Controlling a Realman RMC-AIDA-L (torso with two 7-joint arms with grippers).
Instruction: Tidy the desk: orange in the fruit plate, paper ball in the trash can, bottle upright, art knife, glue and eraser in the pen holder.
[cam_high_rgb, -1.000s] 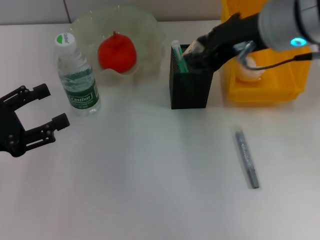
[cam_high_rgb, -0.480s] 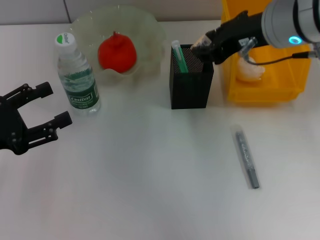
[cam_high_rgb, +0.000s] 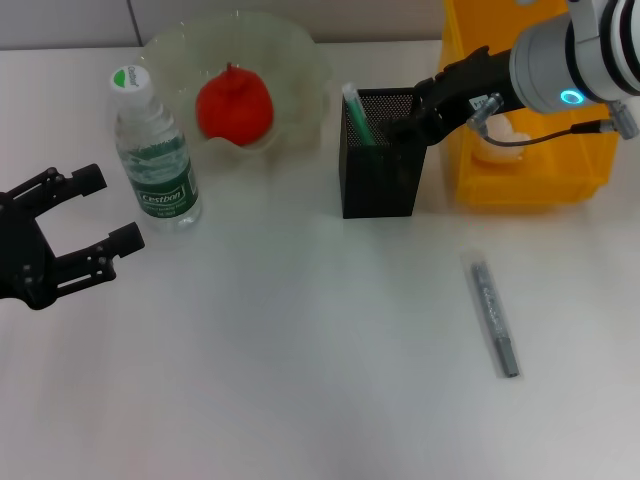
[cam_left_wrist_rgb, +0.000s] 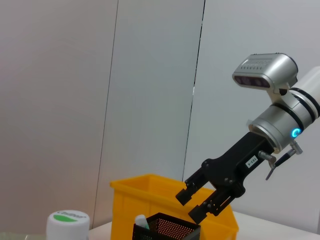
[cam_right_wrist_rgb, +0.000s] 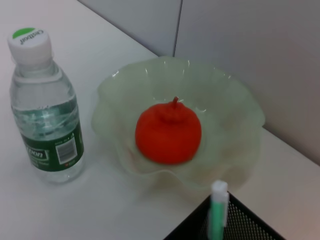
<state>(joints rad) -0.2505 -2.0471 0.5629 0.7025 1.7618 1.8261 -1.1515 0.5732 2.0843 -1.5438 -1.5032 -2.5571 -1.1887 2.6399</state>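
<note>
The orange lies in the pale-green fruit plate at the back, also in the right wrist view. The bottle stands upright to its left. The black mesh pen holder holds a green-and-white glue stick. My right gripper is open and empty over the holder's right rim; the left wrist view shows its jaws apart. The paper ball lies in the yellow trash can. The grey art knife lies on the table. The eraser is hidden. My left gripper is open at the left.
The white table stretches in front of the pen holder. The trash can stands just right of the pen holder. The bottle stands between my left gripper and the fruit plate.
My right gripper has come down a little over the pen holder, and the small tan thing at its tips no longer shows. The left arm has hardly moved.
</note>
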